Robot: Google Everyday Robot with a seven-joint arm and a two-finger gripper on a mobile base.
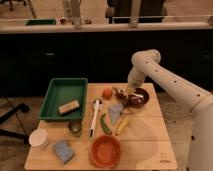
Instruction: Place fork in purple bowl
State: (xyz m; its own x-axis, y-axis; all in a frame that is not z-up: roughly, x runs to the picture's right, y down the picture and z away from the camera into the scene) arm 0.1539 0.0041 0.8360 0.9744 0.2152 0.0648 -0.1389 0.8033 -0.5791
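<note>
Risk at this moment is mostly in the release. The gripper [132, 90] hangs at the left rim of the purple bowl [144, 101], on the far right part of the table [145, 140]. The fork [136, 95] shows as a pale sliver just under it, over the inside of the bowl. Whether the gripper is clamped on the fork or loose from it, I cannot tell. If the fork is let go with one end on the rim, I think it can tip outward and fall near the tomato [107, 93]. The bowl is probably light, so a push from the arm may slide it. The long axis of the fork goes about left to right across the bowl, nearly level; which end has the prongs I cannot tell.
</note>
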